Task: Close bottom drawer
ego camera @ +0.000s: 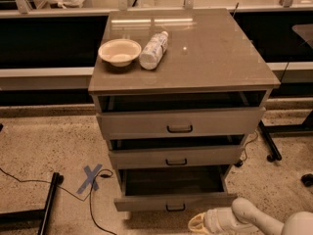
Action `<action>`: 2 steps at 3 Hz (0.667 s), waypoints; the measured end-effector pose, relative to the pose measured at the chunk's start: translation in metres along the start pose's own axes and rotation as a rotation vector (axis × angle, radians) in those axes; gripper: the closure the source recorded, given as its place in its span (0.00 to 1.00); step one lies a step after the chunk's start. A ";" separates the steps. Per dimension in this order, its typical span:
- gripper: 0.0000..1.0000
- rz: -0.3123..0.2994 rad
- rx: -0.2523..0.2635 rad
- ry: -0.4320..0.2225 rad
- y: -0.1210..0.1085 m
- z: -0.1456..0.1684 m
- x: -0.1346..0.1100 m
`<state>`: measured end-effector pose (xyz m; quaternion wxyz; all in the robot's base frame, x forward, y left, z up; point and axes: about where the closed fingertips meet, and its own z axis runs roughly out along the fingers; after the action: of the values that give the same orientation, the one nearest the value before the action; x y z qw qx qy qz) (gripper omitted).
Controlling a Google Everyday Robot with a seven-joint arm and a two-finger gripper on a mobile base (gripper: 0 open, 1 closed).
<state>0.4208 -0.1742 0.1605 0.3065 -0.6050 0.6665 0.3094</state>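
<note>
The bottom drawer [176, 201] of the grey cabinet [186, 67] is pulled out furthest, its slim front panel low in the view with a small dark handle [175, 208] at its centre. The middle drawer [175, 156] and the top drawer [180, 123] above it stand slightly open. My gripper [194, 224] is at the bottom edge of the view, just right of and below the drawer's handle, close in front of the panel. Its pale arm [254, 220] comes in from the lower right.
A white bowl [119, 51] and a plastic bottle [153, 49] lying on its side rest on the cabinet top. A blue tape cross [91, 178] and a black cable [58, 190] lie on the speckled floor at left. Black stand legs are at left [46, 209] and right [269, 141].
</note>
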 end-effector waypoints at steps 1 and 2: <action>1.00 0.001 -0.004 -0.002 0.001 0.002 -0.001; 1.00 -0.011 0.026 0.041 -0.019 0.004 0.016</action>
<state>0.4389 -0.1825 0.1443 0.3022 -0.6108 0.6734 0.2865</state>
